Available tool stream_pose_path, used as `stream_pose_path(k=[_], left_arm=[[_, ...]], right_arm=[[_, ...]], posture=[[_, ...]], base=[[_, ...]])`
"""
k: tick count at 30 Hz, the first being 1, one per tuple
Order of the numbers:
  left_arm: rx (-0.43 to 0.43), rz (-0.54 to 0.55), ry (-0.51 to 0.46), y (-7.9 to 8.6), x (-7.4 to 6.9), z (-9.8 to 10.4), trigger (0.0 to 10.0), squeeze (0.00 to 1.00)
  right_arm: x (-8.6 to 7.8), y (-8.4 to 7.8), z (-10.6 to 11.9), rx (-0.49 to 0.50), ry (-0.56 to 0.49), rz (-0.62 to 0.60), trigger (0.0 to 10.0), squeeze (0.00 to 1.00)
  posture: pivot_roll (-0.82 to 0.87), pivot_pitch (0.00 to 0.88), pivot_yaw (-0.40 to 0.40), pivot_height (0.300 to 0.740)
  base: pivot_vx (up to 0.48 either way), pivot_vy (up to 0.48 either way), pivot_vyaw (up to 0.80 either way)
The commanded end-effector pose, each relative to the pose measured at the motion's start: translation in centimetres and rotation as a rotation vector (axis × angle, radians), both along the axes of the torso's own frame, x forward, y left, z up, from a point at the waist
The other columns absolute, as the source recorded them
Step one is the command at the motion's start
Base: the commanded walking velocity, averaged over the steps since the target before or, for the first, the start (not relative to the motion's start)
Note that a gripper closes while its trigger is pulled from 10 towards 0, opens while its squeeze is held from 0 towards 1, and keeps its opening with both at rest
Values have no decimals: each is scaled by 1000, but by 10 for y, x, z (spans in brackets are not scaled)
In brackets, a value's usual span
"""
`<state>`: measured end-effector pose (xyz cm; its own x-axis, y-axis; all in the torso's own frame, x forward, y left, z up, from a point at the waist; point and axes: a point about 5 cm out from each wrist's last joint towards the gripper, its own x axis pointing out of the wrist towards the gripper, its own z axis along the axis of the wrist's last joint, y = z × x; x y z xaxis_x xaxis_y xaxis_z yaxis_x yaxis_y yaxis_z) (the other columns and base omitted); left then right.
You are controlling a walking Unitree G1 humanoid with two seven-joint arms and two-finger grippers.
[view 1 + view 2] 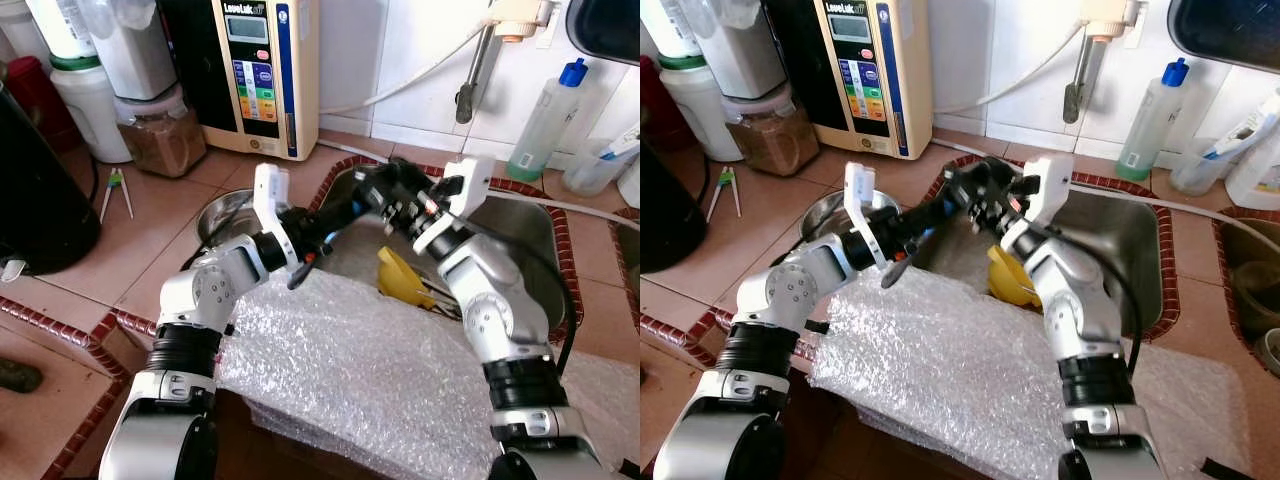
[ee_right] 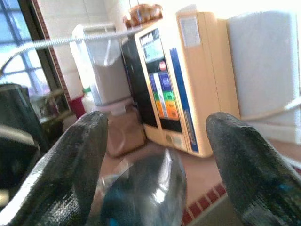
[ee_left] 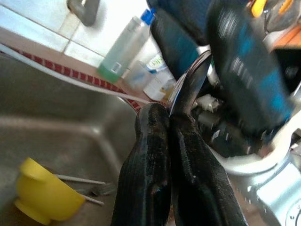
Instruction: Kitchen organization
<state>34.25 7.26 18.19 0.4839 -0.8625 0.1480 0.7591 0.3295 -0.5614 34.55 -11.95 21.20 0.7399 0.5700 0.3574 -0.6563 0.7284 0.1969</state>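
Spoon handover above the steel sink (image 1: 530, 235)

Left gripper (image 3: 171, 110) clamps the shiny metal spoon (image 2: 141, 186); right gripper (image 2: 157, 141), spread at its 3 o'clock, should close squarely around the bowl before release.

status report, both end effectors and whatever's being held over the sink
Left end effector shut on metal spoon handle, over sink. Right end effector open around the spoon's bowl. Yellow cup and bubble wrap below, not obstructing.
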Motion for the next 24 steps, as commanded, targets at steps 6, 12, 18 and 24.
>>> stream_pose_path(k=[6, 12, 18, 24], left_arm=[[-43, -4, 0, 6, 2, 9, 0, 0], [-67, 24, 24, 12, 4, 11, 0, 0], [-82, 21, 34, 13, 4, 13, 0, 0], [-72, 6, 39, 11, 1, 11, 0, 0]], right_arm=[[-2, -4, 4, 53, 6, 14, 0, 0], [-4, -5, 3, 61, 15, 48, 0, 0], [-9, 0, -4, 34, 36, 101, 3333, 0], [-14, 6, -14, 4, 65, 150, 8078, 0]], posture=[[-66, 0, 40, 740], [-64, 0, 43, 740], [-62, 0, 44, 740], [-62, 0, 44, 740]], base=[[0, 0, 0], [0, 0, 0], [0, 0, 0], [0, 0, 0]])
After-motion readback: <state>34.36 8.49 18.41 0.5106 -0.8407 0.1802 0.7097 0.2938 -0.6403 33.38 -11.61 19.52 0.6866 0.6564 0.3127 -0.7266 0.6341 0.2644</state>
